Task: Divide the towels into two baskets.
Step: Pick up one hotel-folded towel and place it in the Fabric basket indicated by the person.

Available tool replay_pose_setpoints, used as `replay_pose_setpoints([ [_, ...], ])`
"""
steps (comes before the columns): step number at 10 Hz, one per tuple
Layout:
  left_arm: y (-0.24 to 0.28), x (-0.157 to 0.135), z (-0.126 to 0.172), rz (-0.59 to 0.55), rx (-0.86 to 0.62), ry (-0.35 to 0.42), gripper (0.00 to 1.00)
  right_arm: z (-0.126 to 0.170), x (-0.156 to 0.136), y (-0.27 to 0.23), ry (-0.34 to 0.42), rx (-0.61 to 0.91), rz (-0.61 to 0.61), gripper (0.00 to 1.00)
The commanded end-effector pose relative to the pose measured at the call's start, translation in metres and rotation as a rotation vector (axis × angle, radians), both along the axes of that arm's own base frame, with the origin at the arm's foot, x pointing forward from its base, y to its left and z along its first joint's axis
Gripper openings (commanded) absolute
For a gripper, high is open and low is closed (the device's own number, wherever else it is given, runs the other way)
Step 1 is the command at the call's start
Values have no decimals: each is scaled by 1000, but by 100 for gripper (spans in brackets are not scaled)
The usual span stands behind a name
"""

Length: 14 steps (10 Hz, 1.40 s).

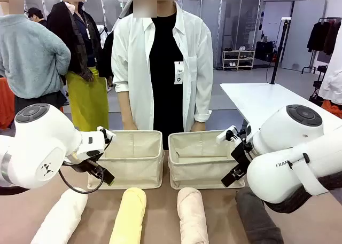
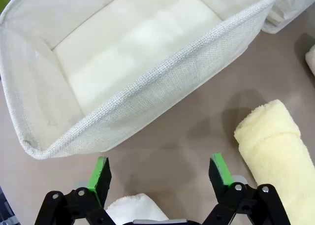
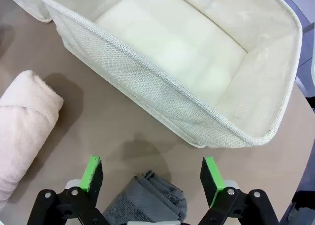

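person [image 1: 160, 68] behind left basket [image 1: 133, 166] and right basket [image 1: 200, 174], soft woven canvas, side by side; rolled terry white towel [image 1: 61, 217], yellow towel [image 1: 130, 214], pink towel [image 1: 192, 216], grey towel [image 1: 259, 218] in row on brown table [image 1: 160, 212]; left gripper [image 2: 160, 173] wide above white, right gripper [image 3: 152, 178] wide above grey

Lit brightly and evenly from overhead, with soft-edged shadows on the table [image 2: 197, 131] beside the yellow towel [image 2: 275, 151] and the pink towel [image 3: 24, 121], mild washed-out glare on the floor of the left basket [image 2: 162, 82], crisp focus nearby, softer far background, slight bowing at wrist-view edges.
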<state>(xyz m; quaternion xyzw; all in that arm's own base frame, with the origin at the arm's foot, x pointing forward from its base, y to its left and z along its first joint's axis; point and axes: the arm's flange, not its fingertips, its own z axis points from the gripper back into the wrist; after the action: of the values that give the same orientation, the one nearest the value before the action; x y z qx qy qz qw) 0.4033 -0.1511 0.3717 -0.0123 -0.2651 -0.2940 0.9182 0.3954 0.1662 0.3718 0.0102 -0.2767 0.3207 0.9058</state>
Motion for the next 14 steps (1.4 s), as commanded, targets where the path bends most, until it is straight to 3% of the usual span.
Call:
replay_pose_setpoints([
  [1,0,0,0,0,0,0,100,0,0,0,0,0,0,100],
  [12,0,0,0,-1,0,0,100,0,0,0,0,-1,0,100],
  [14,10,0,12,-5,-5,37,100,16,-1,-5,2,19,20,100],
])
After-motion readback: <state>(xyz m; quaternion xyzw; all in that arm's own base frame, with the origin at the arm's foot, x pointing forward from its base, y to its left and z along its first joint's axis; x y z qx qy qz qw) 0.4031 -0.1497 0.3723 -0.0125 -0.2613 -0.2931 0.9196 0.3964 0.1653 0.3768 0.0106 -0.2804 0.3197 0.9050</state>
